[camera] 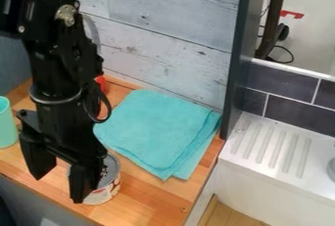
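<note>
Camera view: black robot arm [56,73] comes in from the upper left and hangs over the wooden counter [140,203]; its gripper [59,189] points down near the counter's front edge.
Claw: its two fingers stand wide apart, with a clear gap between them; nothing is seen held in that gap.
Can: the metal can [107,193], with a grey top and a white and red label, stands upright on the counter, partly behind one finger; whether that finger touches it or merely passes in front cannot be told.
Cloth: turquoise cloth [157,129] lies flat and folded in layers, its corners not quite lined up; it spreads behind and beside the can, towards the wall [163,17].
Cup: mint-green cup [7,127] stands at the left edge of the view, well apart from the cloth.
Red thing: a small red piece [101,83] peeks out behind the arm; too little of it shows to name it.
Sink side: white ridged drainboard [272,146] lies to the right, past the dark upright panel [235,68].
Progress: the can is on the counter and ungrasped, as it looks; this could be before a grasp or after a release, and the cloth's folding seems done, if roughly.
</note>
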Tool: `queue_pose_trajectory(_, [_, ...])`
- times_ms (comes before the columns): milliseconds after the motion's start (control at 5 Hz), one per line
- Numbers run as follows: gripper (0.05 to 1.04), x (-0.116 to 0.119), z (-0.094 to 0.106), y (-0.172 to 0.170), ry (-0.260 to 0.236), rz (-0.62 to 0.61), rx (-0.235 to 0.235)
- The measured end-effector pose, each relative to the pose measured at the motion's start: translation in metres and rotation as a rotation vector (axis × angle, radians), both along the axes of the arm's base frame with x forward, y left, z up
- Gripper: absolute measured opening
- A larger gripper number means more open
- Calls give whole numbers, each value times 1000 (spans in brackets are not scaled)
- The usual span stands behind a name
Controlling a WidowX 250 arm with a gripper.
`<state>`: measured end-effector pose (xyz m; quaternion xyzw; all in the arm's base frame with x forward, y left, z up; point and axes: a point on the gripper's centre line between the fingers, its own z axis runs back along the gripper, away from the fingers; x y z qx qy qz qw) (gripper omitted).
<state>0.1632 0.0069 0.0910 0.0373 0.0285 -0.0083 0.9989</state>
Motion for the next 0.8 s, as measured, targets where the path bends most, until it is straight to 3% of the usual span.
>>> queue_pose_trajectory(200, [1001, -2, -3, 0, 18, 5, 1])
queue_pose_trajectory(400, [1001, 18, -10, -15, -18, -59, 19])
queue_pose_trajectory(600, [1001, 37, -19, -32, -47, -121, 6])
queue_pose_trajectory(800, [1001, 50, -34, -41, -40, -138, -28])
